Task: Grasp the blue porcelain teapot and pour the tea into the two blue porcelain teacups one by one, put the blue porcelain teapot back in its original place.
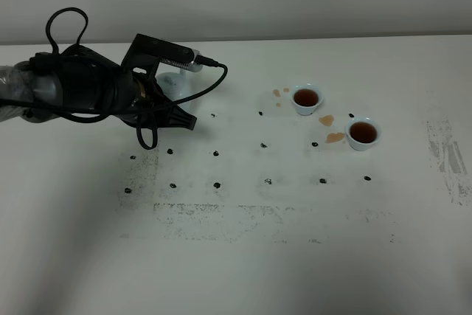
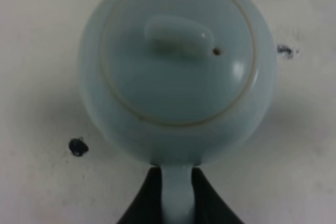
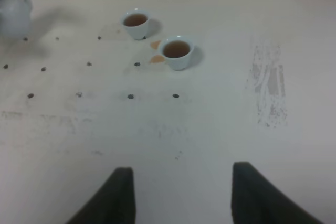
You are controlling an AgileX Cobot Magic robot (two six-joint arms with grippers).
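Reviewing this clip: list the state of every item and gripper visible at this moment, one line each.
blue porcelain teapot: upright on the table, lid on, handle between the left fingers.
left gripper: shut on the teapot's handle.
right gripper: open, empty, above bare table.
rear teacup: upright, filled with tea.
front teacup: upright, filled with tea.
table: tea spills beside the cups, dark marks in a grid.

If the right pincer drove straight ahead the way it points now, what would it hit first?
Probably only bare table. The open right pincer has nothing between its fingers; the two teacups sit far ahead, slightly off-line, though depth is uncertain.
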